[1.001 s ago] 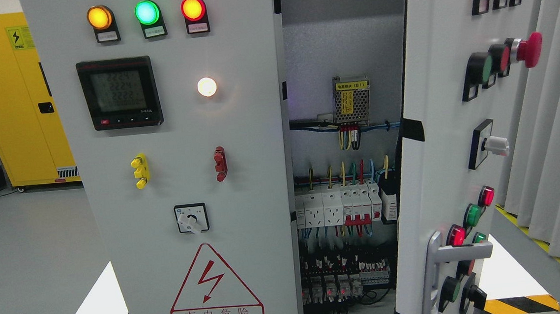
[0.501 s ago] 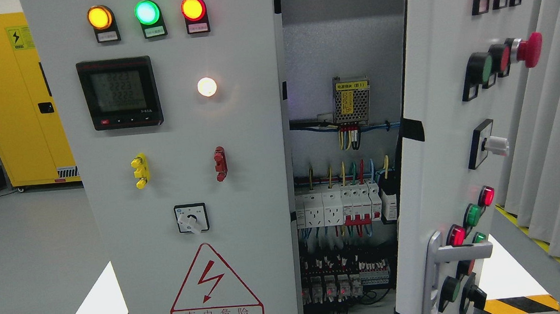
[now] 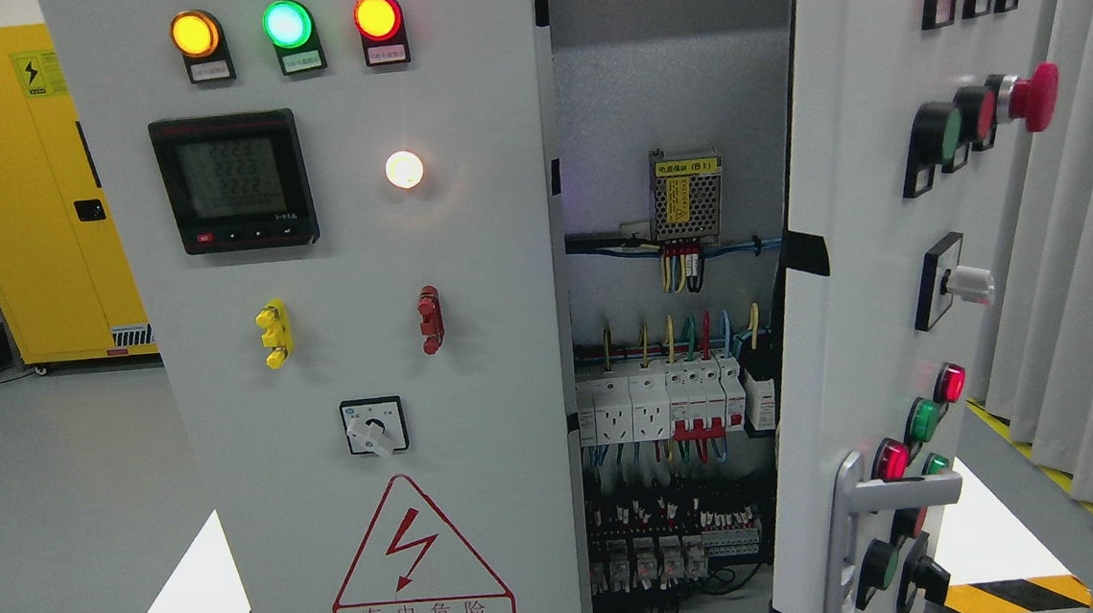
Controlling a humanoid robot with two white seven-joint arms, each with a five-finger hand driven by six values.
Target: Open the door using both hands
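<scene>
While the right door [image 3: 875, 255] of the grey electrical cabinet stands swung open at the right of the frame, its silver handle [image 3: 869, 515] at lower right, the left door [image 3: 354, 310] at centre left stays flat and closed. Between them show breakers [image 3: 673, 399] and coloured wiring. Neither robot hand is in view, so their state cannot be told.

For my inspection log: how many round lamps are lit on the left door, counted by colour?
Orange lamp: 1
Green lamp: 1
Red lamp: 1
White lamp: 1
Total: 4
</scene>
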